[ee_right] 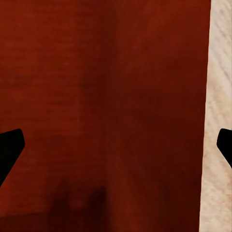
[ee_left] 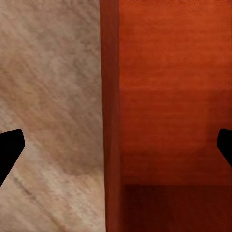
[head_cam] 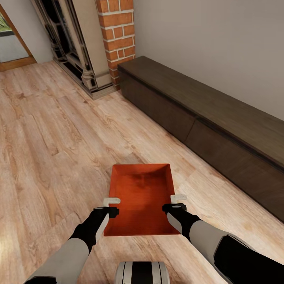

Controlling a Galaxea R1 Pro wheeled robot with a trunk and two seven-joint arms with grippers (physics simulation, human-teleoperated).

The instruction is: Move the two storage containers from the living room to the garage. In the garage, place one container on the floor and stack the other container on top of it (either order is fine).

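Low cabinet [head_cam: 221, 130]: long, dark brown wood, set against the grey wall, running from beside the chimney toward the near right.
Brick chimney [head_cam: 117, 31]: red brick with pale mortar, standing at the cabinet's far end.
Fireplace surround [head_cam: 79, 51]: beige columns with dark, glossy panels, on a stepped base just left of the bricks.
Wall [head_cam: 213, 47]: plain grey, behind the cabinet.
Doorway [head_cam: 12, 47]: wood-framed opening at the far left corner.
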